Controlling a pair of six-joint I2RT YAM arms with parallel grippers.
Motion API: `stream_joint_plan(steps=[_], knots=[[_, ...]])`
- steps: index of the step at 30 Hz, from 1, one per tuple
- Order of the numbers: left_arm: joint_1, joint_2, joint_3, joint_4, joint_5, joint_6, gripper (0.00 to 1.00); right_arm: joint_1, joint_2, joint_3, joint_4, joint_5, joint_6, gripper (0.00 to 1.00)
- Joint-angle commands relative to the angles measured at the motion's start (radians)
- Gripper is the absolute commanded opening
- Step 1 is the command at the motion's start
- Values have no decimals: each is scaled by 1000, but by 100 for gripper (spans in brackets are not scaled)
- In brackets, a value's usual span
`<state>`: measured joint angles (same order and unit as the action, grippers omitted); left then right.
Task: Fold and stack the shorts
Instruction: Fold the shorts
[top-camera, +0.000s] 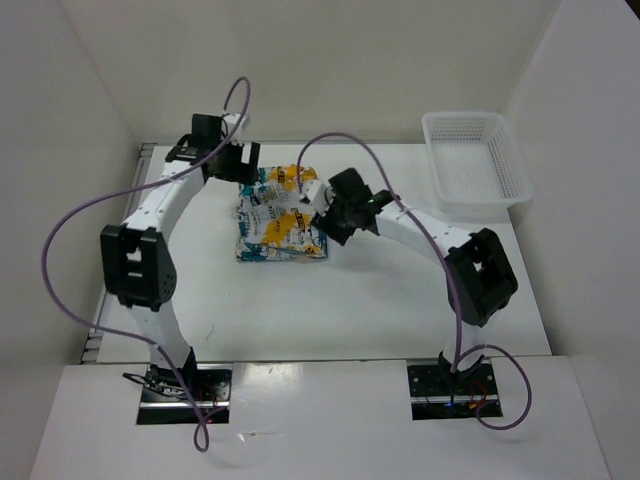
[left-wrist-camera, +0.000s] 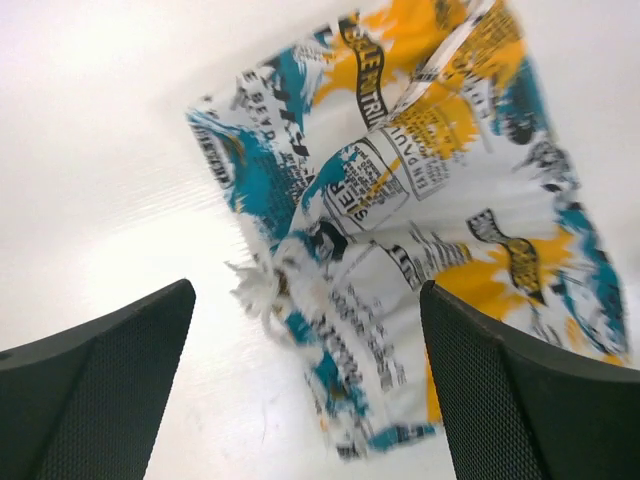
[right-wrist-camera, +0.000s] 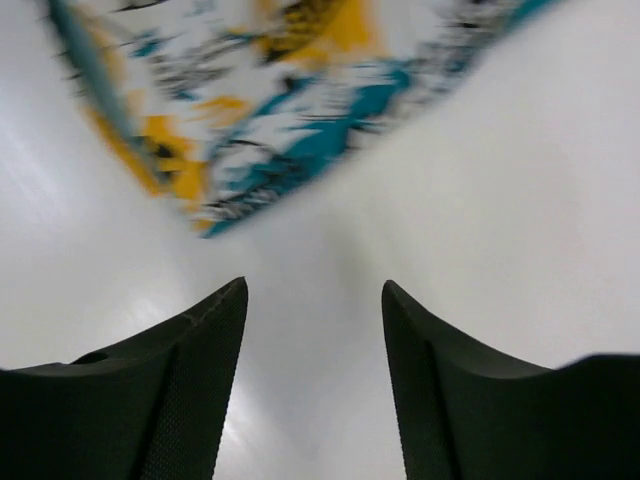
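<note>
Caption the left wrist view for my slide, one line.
Open left tool poised over the swirly-printed shorts lying on the white table.

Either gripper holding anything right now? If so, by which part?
Nothing is held. The left gripper and right gripper are both open and grip nothing; the shorts lie on the table.

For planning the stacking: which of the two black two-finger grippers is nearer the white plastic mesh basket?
The right gripper, at the right edge of the teal-and-orange printed shorts, toward the basket; the left gripper is at their far left corner.
</note>
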<state>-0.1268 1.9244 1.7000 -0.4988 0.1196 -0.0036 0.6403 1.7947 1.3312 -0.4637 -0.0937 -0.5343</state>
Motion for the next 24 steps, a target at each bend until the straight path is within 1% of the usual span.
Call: stream_joint_plan(steps=[1, 2, 3, 4, 5, 6, 7, 9, 11, 13, 18, 20, 24], knots=[[47, -195, -89, 22, 20, 4, 100, -128, -115, 66, 54, 93, 46, 63], [87, -220, -118, 31, 20, 4, 100, -157, -126, 75, 81, 109, 74, 66], [111, -269, -150, 31, 20, 4, 100, -186, -145, 76, 97, 127, 86, 73], [139, -292, -184, 48, 20, 4, 100, -244, -156, 76, 115, 162, 100, 78], [200, -336, -256, 68, 9, 4, 100, -273, -167, 65, 156, 181, 129, 78], [232, -359, -293, 80, 9, 4, 100, -299, -190, 53, 180, 207, 144, 80], [293, -384, -330, 100, 9, 4, 100, -345, -202, 43, 201, 256, 160, 82], [346, -456, -431, 118, 66, 4, 100, -384, -230, 27, 249, 287, 189, 82], [403, -504, -485, 137, 106, 4, 100, -430, -276, 11, 258, 305, 203, 83], [415, -556, -545, 167, 104, 4, 100, -458, -319, -21, 279, 305, 203, 83], [426, -613, -628, 216, -85, 4, 100, -467, -408, -122, 312, 339, 180, 84], [426, -624, -648, 217, -86, 4, 100, -491, -451, -165, 312, 339, 180, 84], [426, -634, -657, 226, -95, 4, 100, -502, -521, -243, 312, 316, 180, 85]])
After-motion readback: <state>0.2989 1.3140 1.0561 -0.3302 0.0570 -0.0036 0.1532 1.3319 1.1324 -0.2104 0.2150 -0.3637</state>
